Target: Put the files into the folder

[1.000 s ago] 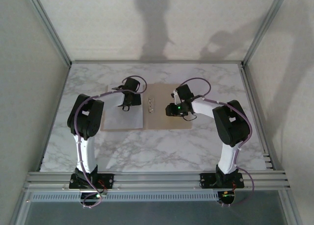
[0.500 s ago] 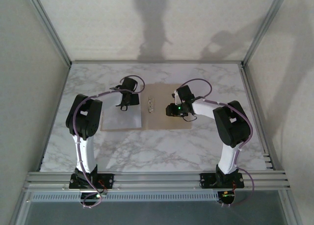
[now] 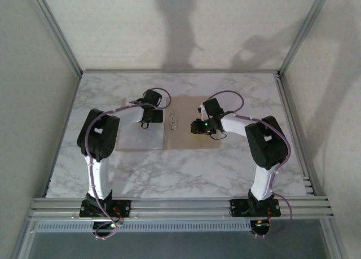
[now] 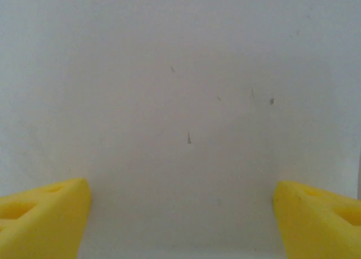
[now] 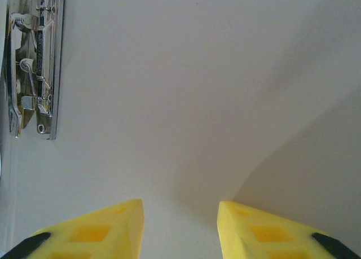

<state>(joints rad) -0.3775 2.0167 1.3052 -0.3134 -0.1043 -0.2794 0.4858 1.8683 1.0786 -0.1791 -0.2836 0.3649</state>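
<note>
Right now I have the left arm (image 3: 97, 139) rising from its base, folded high at the elbow and reaching forward and inward. That puts the left gripper (image 3: 149, 115) over the files (image 3: 140, 138). Its jaws stand released and wide. On the wrist feed the two yellow fingers (image 4: 40, 209) sit at the far bottom corners with nothing between them but paper. I cannot tell whether the tips touch the sheet.

The right arm (image 3: 264, 143) mirrors that pose, elbow up and forearm angled in toward the middle. The right gripper (image 3: 201, 127) is over the right half of the folder (image 3: 194, 141). Its jaws are apart by a narrower gap and grasp nothing; bare board shows between the wedge-shaped yellow fingers (image 5: 96, 232).

The files lie flat on the left half of the open folder, a plain, matte white rectangle with a few tiny dark specks. I cannot tell how many sheets there are. The folder is smooth tan card, spread open on the white, grey-veined marble table (image 3: 169, 177). A strip of its near edge shows beyond the paper. Along its spine runs the clip (image 5: 31, 61), shiny chrome metal with levers and a rivet, lying between the two grippers. A soft curved shadow falls across the card near the right gripper.
</note>
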